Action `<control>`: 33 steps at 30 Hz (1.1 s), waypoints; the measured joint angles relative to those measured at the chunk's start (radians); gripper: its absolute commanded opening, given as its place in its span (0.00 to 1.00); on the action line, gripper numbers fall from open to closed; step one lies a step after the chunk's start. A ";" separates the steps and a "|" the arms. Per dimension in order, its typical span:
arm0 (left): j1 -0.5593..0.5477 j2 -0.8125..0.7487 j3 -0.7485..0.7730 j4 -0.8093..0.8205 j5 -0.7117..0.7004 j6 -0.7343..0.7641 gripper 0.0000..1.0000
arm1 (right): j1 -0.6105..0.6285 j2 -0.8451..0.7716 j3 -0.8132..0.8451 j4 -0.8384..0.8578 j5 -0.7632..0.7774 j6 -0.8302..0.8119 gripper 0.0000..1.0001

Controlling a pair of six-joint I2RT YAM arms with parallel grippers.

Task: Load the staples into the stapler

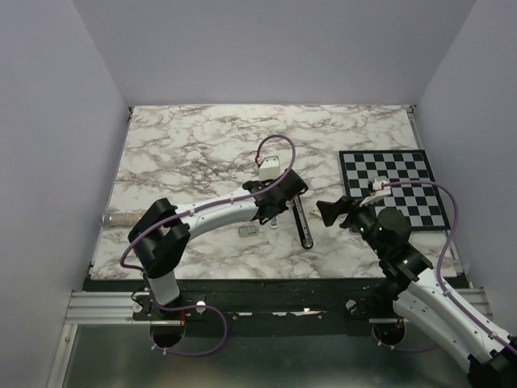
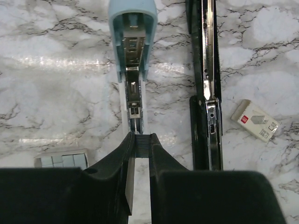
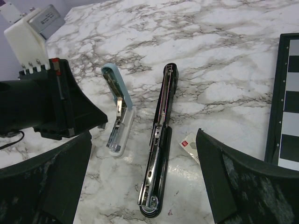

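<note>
The black stapler point(image 1: 303, 222) lies opened out flat in mid-table, its silvery channel facing up; it also shows in the left wrist view point(image 2: 208, 84) and the right wrist view point(image 3: 159, 163). My left gripper point(image 2: 141, 142) is shut on a short dark ridged strip of staples point(image 2: 141, 145), pinched between the fingertips. It hovers just left of the black stapler point(image 1: 277, 212), over the near end of a light blue stapler point(image 2: 133, 46). My right gripper point(image 3: 144, 140) is open and empty, just right of the black stapler point(image 1: 327, 212).
The light blue stapler point(image 3: 117, 116) stands hinged open beside the black one. A grey block of spare staples point(image 2: 60, 161) lies to the left point(image 1: 249, 232). A small white box with a red label point(image 2: 255, 120) lies right of the black stapler. A checkerboard point(image 1: 396, 187) is at the right.
</note>
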 measured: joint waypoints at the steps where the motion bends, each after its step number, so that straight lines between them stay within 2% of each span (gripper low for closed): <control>1: -0.005 0.023 0.017 0.008 -0.005 0.000 0.17 | 0.000 -0.002 0.000 0.000 0.000 0.000 1.00; 15: -0.017 0.156 0.058 0.019 -0.088 -0.042 0.13 | 0.002 -0.010 0.000 -0.005 0.000 0.000 1.00; 33: -0.017 0.172 0.058 0.010 -0.103 -0.042 0.13 | 0.009 -0.013 0.000 -0.005 0.001 0.000 1.00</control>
